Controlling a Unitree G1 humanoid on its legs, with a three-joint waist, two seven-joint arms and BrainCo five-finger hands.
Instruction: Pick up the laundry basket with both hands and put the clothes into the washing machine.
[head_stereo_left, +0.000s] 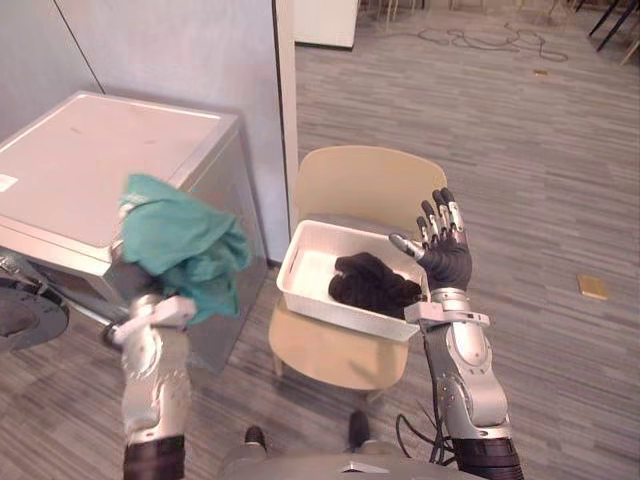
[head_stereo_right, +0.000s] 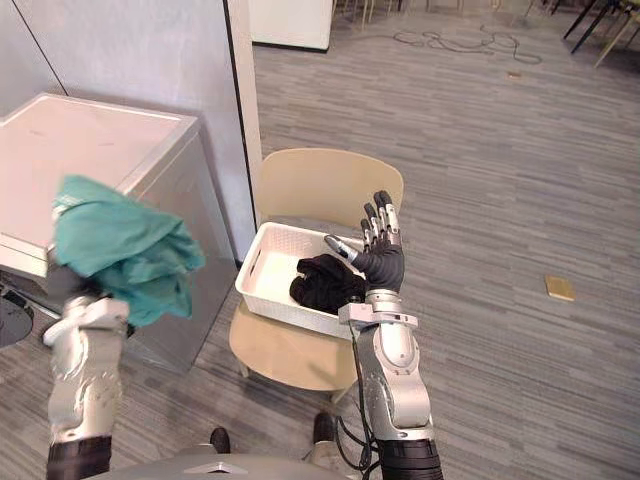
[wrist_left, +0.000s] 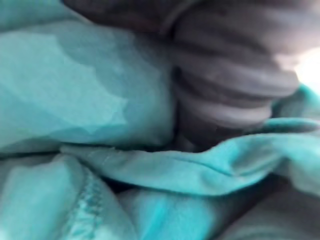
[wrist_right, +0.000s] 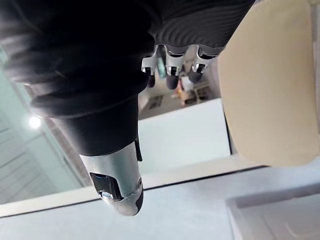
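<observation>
Teal cloth (head_stereo_left: 185, 250) raised on my left hand (wrist_left: 231, 84) in front of the washing machine (head_stereo_left: 100, 160); my right hand (head_stereo_left: 445, 255) is open and empty.

The machine's white top sits against the wall (head_stereo_left: 180, 50) to my left. The chair (head_stereo_left: 365, 185) stands just beside its corner, and bare floor (head_stereo_left: 560, 180) lies wide open to the right. The white basket (head_stereo_left: 300, 265) rests on the chair seat with a black garment (head_stereo_left: 372, 283) bunched inside. My right hand stands upright at its near right corner, fingers straight and spread. The teal cloth hangs crumpled over my left hand, whose fingers are closed on the cloth. My left wrist view shows a stitched hem and folds pressed against the hand's dark cover. My right wrist view shows straight fingertips and the thumb, with the chair back's rounded edge beside them.
</observation>
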